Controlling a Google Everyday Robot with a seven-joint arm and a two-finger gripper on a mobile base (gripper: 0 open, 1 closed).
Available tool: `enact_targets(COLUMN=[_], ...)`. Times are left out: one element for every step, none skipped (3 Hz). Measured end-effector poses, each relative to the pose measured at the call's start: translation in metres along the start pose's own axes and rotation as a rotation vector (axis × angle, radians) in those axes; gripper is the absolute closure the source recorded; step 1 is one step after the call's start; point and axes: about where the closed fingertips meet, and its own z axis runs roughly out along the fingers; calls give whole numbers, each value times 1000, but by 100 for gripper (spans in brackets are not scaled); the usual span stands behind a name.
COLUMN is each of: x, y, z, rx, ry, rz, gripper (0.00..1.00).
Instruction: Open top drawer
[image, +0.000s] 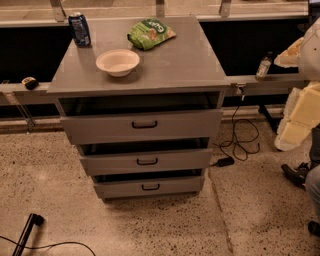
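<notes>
The top drawer (100, 129) is the tallest of three grey drawer fronts in a grey cabinet in the middle of the camera view. Its small black loop handle (144, 124) sits at the centre of the front. A dark gap shows between the front's upper edge and the cabinet top (170, 65). Two shorter grey drawers, the middle (110, 162) and the bottom (115, 188), lie below it with like handles. My right gripper is in view. A white rounded shape (312, 50) at the right edge may be part of my arm.
On the cabinet top stand a white bowl (117, 62), a blue can (79, 29) and a green snack bag (150, 33). Black cables (240, 142) lie on the floor at the right. Yellow foam (300, 117) and a person's leg (314, 185) are at the right edge. A black rod (27, 231) lies at bottom left.
</notes>
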Motion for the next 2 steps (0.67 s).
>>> enact_targets(x=[0, -11], y=[0, 3], z=[0, 30], rx=[0, -62], ry=[0, -43], rz=[0, -28], gripper=[0, 0])
